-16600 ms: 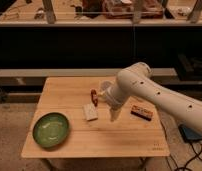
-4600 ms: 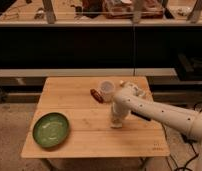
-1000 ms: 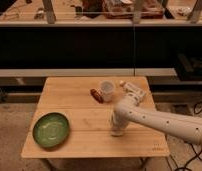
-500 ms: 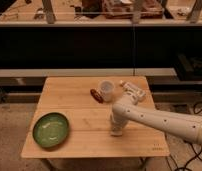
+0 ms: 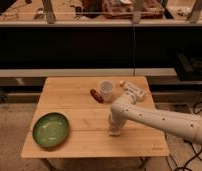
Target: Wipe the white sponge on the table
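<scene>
My gripper (image 5: 115,129) points straight down at the light wooden table (image 5: 84,107), right of the middle and toward the front edge. It is shut on the white sponge (image 5: 115,133), a small pale flat piece that shows just under the fingertips and is pressed on the tabletop. The white arm (image 5: 159,119) reaches in from the right and hides most of the sponge.
A green bowl (image 5: 51,130) sits at the front left. A white cup (image 5: 106,89) and a dark reddish-brown object (image 5: 96,95) stand behind the gripper. A pale packet-like object (image 5: 134,91) lies at the back right. A dark shelf unit runs behind the table.
Since the oldest frame the sponge has left its spot near the table's middle and moved with the gripper to the right and front. In the last second the gripper has barely shifted.
</scene>
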Robot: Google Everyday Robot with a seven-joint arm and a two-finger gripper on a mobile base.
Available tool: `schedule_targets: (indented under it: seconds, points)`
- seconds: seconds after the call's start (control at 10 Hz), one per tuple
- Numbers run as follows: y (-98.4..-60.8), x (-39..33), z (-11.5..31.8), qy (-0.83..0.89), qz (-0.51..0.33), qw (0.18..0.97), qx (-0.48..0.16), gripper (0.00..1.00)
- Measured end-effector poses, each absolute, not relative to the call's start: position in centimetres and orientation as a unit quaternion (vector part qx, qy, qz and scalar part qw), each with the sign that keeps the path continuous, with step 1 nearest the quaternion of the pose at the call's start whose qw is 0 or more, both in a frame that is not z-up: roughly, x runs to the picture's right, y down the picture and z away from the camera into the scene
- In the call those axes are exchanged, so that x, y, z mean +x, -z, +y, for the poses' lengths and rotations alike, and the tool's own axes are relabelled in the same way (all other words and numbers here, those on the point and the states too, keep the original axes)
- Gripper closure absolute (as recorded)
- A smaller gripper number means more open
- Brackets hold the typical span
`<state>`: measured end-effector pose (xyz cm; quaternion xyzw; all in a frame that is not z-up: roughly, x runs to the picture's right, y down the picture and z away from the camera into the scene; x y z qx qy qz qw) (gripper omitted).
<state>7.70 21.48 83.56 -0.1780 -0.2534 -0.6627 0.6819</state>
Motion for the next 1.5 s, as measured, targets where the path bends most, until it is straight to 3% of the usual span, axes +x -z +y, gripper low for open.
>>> schedule_targets:
  seconds: [0.5,1.0,1.2,1.5]
  points:
    - [-82.5,6.8,22.4,0.671,-0.264,0.668,-0.181,1.0]
    - [-75.4,-1.5,28.3,0.732,-0.297,0.591,-0.165,1.0]
    - [-73.8,-4.7,28.4,0.755,-0.302,0.562,-0.149,1.0]
    - [-74.6,-6.5,26.7,0.771,-0.297,0.546,-0.143,1.0]
